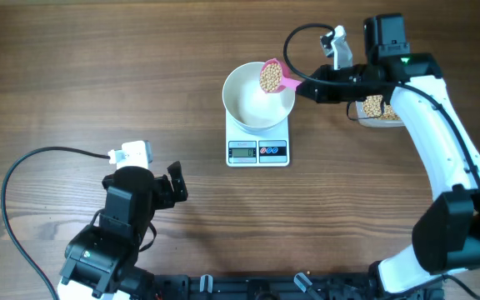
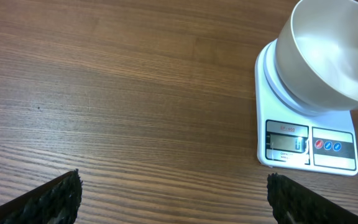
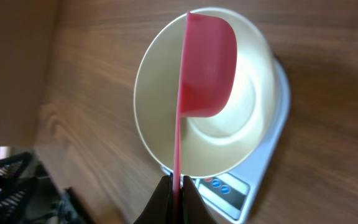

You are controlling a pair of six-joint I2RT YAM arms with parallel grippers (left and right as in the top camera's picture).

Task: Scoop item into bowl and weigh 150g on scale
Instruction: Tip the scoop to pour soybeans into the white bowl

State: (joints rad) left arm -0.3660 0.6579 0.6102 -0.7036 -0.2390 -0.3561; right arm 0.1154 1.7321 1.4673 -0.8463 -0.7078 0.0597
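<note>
Right hand [image 1: 304,85] clenched on the handle of a pink plastic scoop [image 1: 285,79]. The scoop carries small round tan beans [image 1: 269,77] above the deep round white bowl [image 1: 248,104], which sits on the flat white square scale [image 1: 257,151]. Left hand [image 1: 176,183] released, well apart from the scale. Brown wooden table [image 1: 98,67]. One bowl, one scale, one scoop.

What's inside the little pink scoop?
Small round tan beans fill the pink plastic scoop, seen from above. How deep the pile goes is hidden; from the wrist only its pink outside shows.
</note>
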